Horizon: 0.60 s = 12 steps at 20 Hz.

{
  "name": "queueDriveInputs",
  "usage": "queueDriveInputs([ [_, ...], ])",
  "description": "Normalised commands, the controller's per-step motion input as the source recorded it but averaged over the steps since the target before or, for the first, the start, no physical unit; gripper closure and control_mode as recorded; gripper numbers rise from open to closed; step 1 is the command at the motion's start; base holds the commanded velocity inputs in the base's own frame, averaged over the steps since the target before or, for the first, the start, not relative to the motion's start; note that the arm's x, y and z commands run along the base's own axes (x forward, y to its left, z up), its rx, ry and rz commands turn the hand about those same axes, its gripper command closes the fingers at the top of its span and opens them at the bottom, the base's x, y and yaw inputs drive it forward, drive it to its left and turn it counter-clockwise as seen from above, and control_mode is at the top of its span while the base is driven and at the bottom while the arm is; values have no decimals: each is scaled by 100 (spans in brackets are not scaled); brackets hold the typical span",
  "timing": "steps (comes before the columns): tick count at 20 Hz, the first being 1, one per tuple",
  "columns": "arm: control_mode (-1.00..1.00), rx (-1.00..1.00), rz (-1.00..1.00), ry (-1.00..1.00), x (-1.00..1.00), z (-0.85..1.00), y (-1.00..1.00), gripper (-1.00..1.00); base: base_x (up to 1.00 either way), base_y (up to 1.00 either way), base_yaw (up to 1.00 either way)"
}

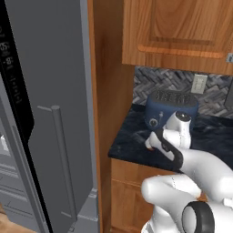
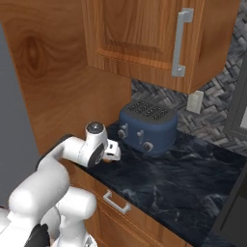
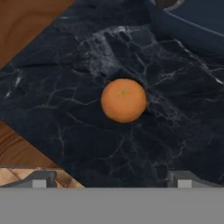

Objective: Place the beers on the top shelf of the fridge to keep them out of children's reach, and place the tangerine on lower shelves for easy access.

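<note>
Left to right in the left base view: tall grey steel-look fridge [image 1: 50,113] with its door standing open and a long vertical bar handle [image 1: 63,159]; a brown wooden side panel [image 1: 107,91]; then the dark marbled stone desk [image 1: 214,136] carrying a blue rounded toaster [image 1: 170,109]. Brown wooden wall cabinets [image 1: 177,32] hang above the desk.

Task item: small plain orange tangerine [image 3: 124,100] sits on the dark desk, near the desk's front edge and just in front of the toaster base. In the hand view it lies roughly centred, ahead of the two finger tips and apart from them. No contact.

Step in hand, as judged: approach to pick the tangerine, the fruit not yet grasped. Fridge placement is still to do.

Claw [image 3: 112,177]: released, fingers spread wide, nothing between them.

Arm pose: white arm folded low over the front left corner of the desk, elbow bent, wrist [image 2: 95,140] turned down so the hand points at the desk top beside the toaster.

Next move calls for: lowering straight down until the fingers straddle the fruit, then closing gently. Round object, likely to roll if nudged by one finger first.
</note>
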Motion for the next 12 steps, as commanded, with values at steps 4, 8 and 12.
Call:
queueDriveInputs([
  [4,-100,0,0,1,26,-18,0,-100,0,0,0],
  [8,-100,0,0,1,22,-20,0,-100,0,0,0],
  [12,-100,0,0,1,19,-18,0,-100,0,0,0],
])
